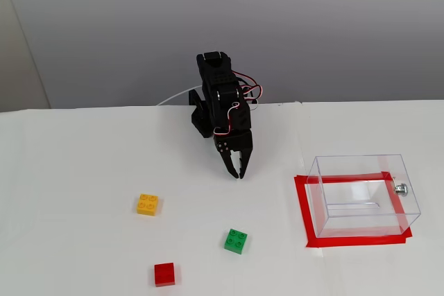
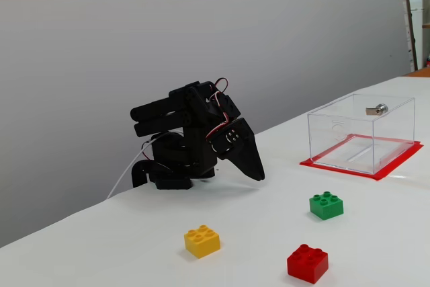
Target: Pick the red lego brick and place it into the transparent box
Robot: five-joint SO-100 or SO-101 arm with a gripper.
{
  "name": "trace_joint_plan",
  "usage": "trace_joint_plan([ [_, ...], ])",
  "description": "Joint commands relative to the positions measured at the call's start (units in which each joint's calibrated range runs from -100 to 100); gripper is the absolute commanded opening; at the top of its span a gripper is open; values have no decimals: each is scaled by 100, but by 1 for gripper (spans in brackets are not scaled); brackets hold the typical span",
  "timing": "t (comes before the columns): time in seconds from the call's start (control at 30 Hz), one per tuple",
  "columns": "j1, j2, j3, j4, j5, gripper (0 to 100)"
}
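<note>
- Arm (image 1: 218, 98): black, folded low over its base at the far side of the white table (image 1: 76, 171); upper links doubled back on themselves in a fixed view (image 2: 175, 115); red and white wires looped at the wrist
- Claw (image 1: 236, 173): pointed steeply down toward the table, tip just above the surface; the 2 fingers drawn together to a point with a narrow gap seen between them above the tips in a fixed view; nothing in its hold; seen side-on in a fixed view (image 2: 258, 174)
- Red lego brick (image 1: 164, 274): flat on the table near the front edge, studs up, well apart from the claw; nearest to the camera in a fixed view (image 2: 308, 263)
- Green brick (image 1: 236, 241): on the table between the red lego brick and the claw, slightly turned; apart from both
- Yellow brick (image 1: 147, 204): on the table, to the left of the claw in a fixed view; apart from the other 2 bricks
- Transparent box (image 1: 363, 195): upright on the table at the right in a fixed view, within a red tape outline (image 1: 302, 213); small silver knob (image 1: 400, 188) on 1 wall; no brick inside
</note>
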Motion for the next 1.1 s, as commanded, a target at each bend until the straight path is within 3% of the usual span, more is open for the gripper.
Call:
trace_joint_plan([
  [0.0, -147, -76, 22, -77, -16, 2],
  [0.3, 333, -68, 85, -1417, -16, 2],
  [0.53, 474, 68, -322, -1452, -16, 2],
  [1.07, 1420, 3581, -3387, -1478, -16, 2],
])
